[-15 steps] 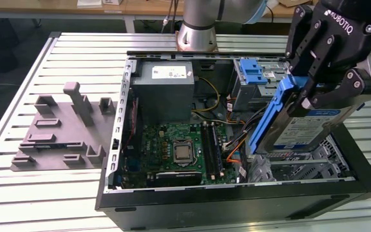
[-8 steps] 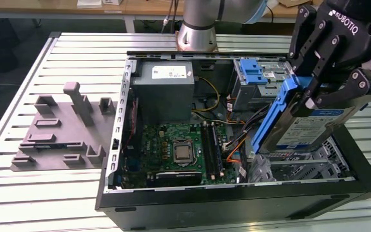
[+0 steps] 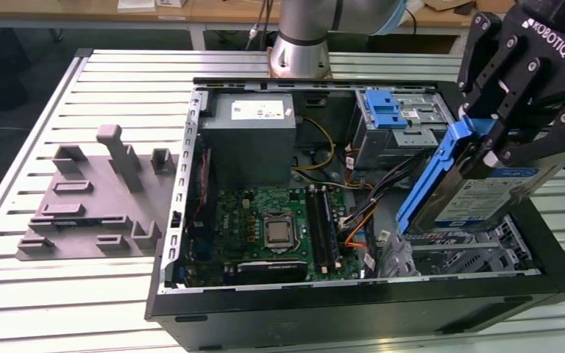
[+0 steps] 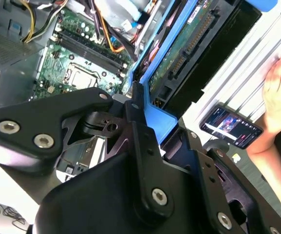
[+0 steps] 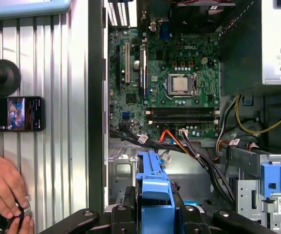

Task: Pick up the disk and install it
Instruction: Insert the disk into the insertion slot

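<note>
While aslant in the claw [image 3: 514,151], silver, blue-framed disk [image 3: 471,200].

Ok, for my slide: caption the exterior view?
Gripper holds the disk tilted over the open computer case.

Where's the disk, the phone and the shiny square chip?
disk [image 3: 474,202], exterior view, on its labelled face.
phone [image 5: 14,113], first wrist view, on its lit screen.
shiny square chip [image 5: 180,84], first wrist view, on its metal top.
</note>
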Available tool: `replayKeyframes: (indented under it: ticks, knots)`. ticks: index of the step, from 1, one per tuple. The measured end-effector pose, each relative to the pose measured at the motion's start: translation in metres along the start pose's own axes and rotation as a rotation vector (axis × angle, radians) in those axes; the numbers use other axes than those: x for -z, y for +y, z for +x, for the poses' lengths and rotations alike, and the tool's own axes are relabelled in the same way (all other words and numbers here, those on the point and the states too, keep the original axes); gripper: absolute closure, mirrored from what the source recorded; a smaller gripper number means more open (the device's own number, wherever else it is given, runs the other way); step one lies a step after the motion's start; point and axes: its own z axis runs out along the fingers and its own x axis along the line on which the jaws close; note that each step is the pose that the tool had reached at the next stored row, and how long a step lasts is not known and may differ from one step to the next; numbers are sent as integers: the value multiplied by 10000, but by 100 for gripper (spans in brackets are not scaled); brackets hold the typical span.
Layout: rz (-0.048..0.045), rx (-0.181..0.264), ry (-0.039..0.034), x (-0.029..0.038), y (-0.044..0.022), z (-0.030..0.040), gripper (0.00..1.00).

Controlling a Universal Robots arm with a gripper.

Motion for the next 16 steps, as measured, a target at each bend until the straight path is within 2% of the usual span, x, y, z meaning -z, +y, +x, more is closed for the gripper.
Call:
replayKeyframes:
  ticks: [2, 7, 12, 16]
  knots:
    - [0, 0, 1, -18, -34, -1, 64]
    - [1, 1, 0, -90, -56, -1, 64]
    - [1, 0, 0, -127, -135, -4, 64]
    - [1, -2, 1, -160, -148, -4, 64]
